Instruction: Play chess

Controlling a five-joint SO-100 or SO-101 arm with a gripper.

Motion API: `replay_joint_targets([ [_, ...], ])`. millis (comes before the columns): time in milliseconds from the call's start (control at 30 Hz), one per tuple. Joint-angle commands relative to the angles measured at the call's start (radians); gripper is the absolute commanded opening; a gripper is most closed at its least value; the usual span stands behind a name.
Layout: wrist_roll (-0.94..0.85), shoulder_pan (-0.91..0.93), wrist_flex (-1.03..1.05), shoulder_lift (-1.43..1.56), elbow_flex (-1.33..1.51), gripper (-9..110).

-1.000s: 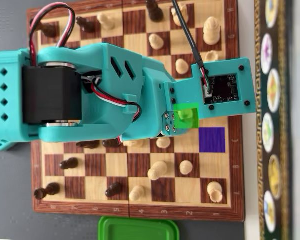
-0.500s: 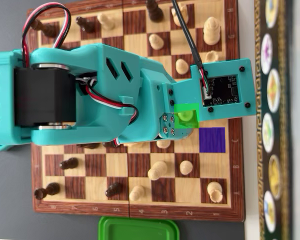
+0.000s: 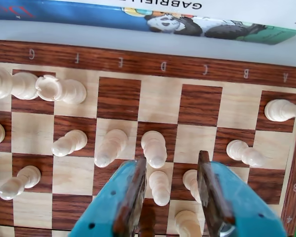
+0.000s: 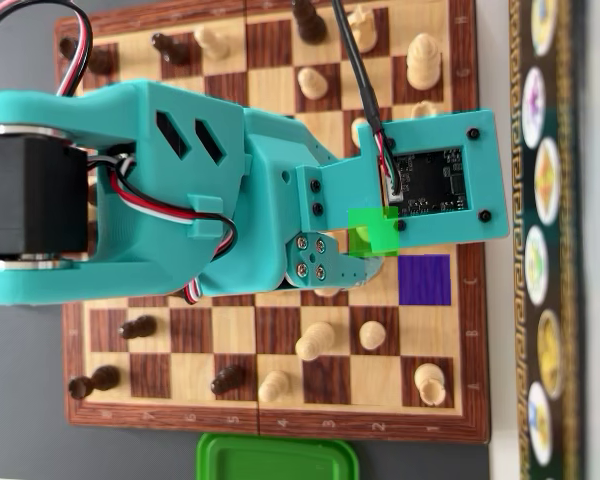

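In the wrist view my gripper (image 3: 171,158) is open, its teal jaws hanging low over a wooden chessboard (image 3: 163,61). Between the jaws stand two white pawns (image 3: 160,187) (image 3: 191,181), with a third white piece (image 3: 187,223) nearer the camera. A dark piece (image 3: 147,223) stands by the left jaw. More white pieces (image 3: 154,148) stand just beyond the fingertips. In the overhead view the teal arm (image 4: 230,200) covers the middle of the board (image 4: 270,420) and hides the gripper. A green square (image 4: 372,230) and a purple square (image 4: 424,279) are marked near the arm's camera mount.
White pieces (image 3: 59,89) line the far ranks in the wrist view, and one (image 3: 281,109) stands at the right edge. Dark pieces (image 4: 138,326) stand at the board's left in the overhead view. A green lid (image 4: 277,458) lies below the board. A printed box (image 4: 545,240) runs along the right.
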Motion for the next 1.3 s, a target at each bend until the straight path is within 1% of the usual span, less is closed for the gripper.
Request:
replay_joint_targets([
  [0,-0.002,0.023,-0.003,0.135,0.032,16],
  [400,0.009,0.043,-0.014,0.405,0.209,16],
  [833,0.011,0.121,-0.015,0.749,0.342,16],
  [1000,0.071,0.12,-0.018,0.887,0.385,16],
  [1267,0.098,0.107,-0.23,1.117,0.569,16],
])
